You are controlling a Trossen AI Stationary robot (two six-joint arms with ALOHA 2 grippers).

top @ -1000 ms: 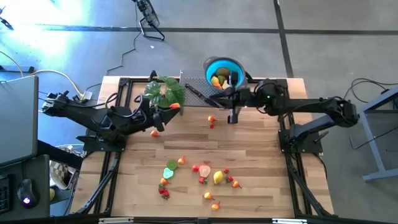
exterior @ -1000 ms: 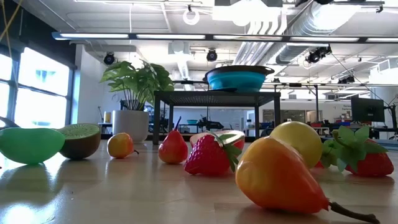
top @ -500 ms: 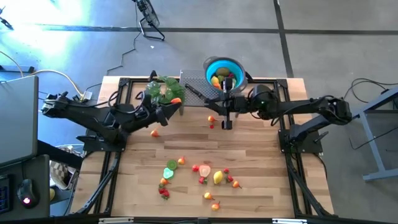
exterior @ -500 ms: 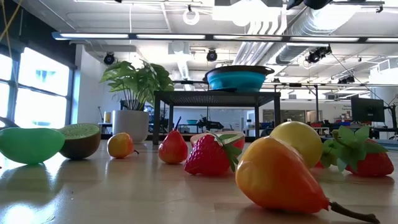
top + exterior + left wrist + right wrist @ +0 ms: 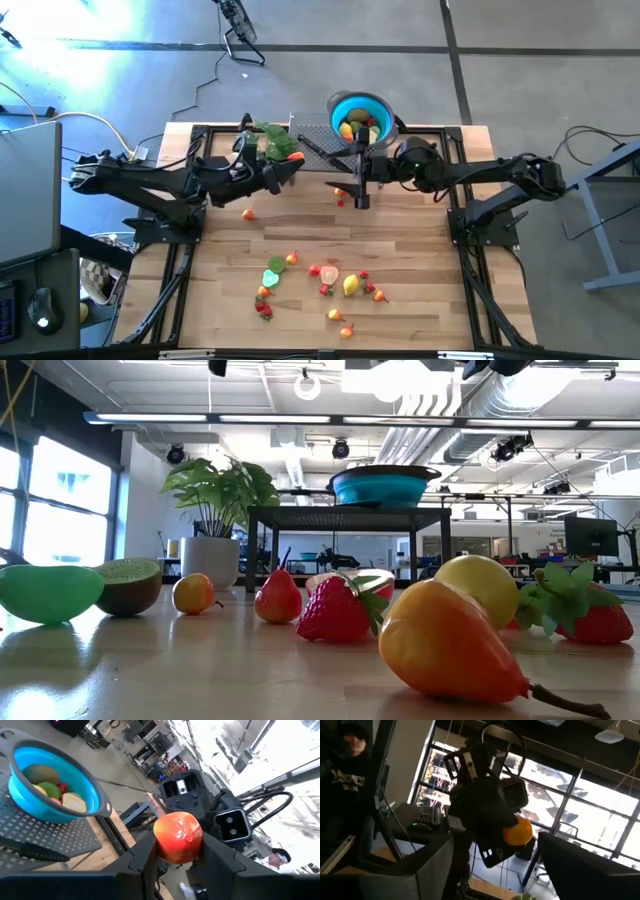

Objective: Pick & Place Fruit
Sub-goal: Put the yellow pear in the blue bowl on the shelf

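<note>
Orange-red fruit sits clamped between the left gripper's jaws.

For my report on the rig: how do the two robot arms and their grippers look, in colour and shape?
Both arms are black, slim and jointed. The left gripper has two flat dark fingers; the right gripper has broad dark fingers too. The right arm carries a bulky rounded joint housing near its wrist.

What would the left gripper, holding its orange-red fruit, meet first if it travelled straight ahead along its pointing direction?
Probably the right gripper: the left gripper, shut on the orange-red fruit, points straight at it. The blue bowl sits off to one side; depth is uncertain.
</note>
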